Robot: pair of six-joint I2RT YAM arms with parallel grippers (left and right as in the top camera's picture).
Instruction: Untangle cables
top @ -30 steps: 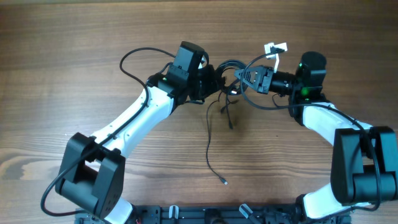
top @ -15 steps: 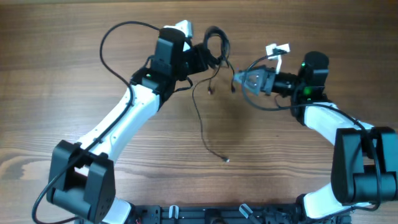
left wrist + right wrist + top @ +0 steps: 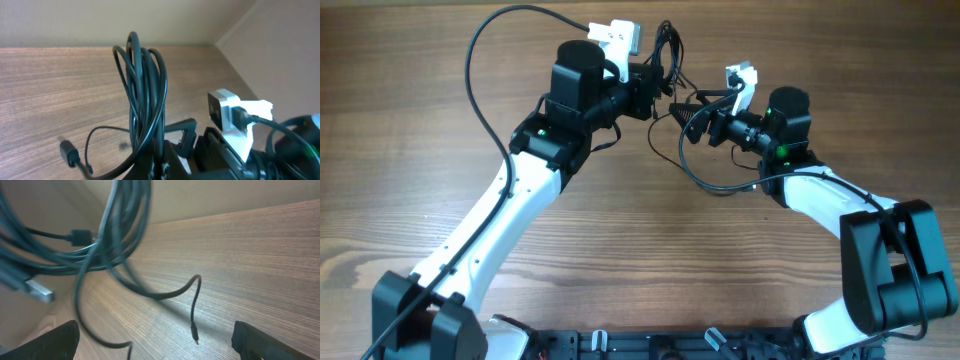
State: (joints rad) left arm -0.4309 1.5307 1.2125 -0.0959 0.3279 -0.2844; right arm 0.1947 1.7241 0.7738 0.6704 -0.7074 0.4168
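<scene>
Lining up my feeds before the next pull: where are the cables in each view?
Overhead: cables at top centre, a small bunch of loops.
Left wrist: cables in the middle, upright loops rising from the bottom edge.
Right wrist: cables at upper left, hanging and blurred, with one loose end trailing toward the centre.
Shared landmark: the wooden table lies behind them in all three views.

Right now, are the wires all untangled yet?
Nothing looks done yet: the cables hang in one looped bunch. In hand: the left hand is shut on that bunch; the right hand is open beside it, holding nothing. Left: pulling every wire apart.
</scene>
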